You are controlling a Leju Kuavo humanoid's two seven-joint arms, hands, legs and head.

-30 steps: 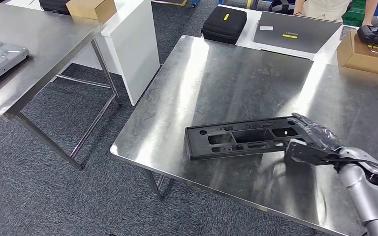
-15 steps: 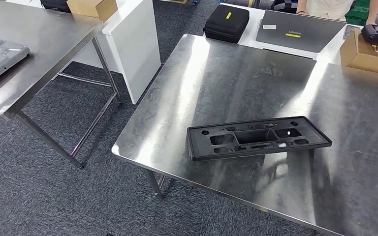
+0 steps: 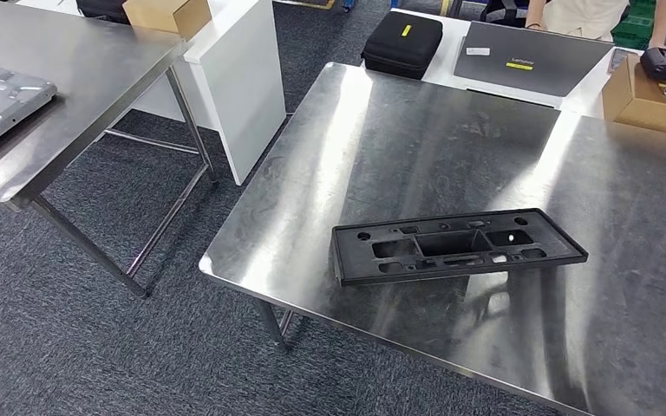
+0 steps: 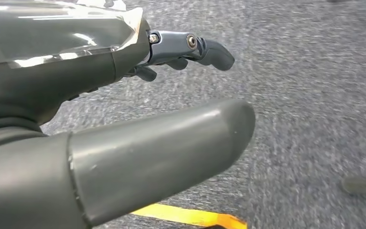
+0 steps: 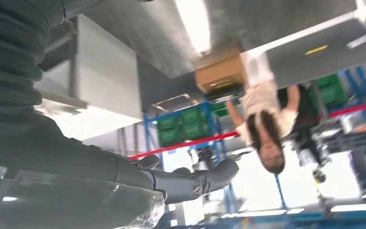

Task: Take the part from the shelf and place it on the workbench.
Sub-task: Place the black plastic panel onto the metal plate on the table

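The part [image 3: 455, 245], a long black plastic frame with several cut-outs, lies flat on the steel workbench [image 3: 416, 147] near its front edge, and nothing touches it. In the left wrist view my left hand [image 4: 100, 81] hangs over grey carpet with its thick thumb and dark fingers [image 4: 205, 50] apart, holding nothing. In the right wrist view my right hand [image 5: 171, 183] has its fingers stretched out and holds nothing, with the workbench's steel surface [image 5: 162, 33] beyond it.
A second steel table [image 3: 95, 69] at the left carries a silver metal plate [image 3: 0, 95]. A white cabinet [image 3: 243, 69] stands between the tables. Behind the workbench lie a black case [image 3: 401, 39], a laptop [image 3: 529, 56] and a cardboard box [image 3: 650, 100]; a person [image 3: 572, 13] stands there.
My right hand, which held the part's right end a second ago, has let go and left the head view. The part stays on the workbench.
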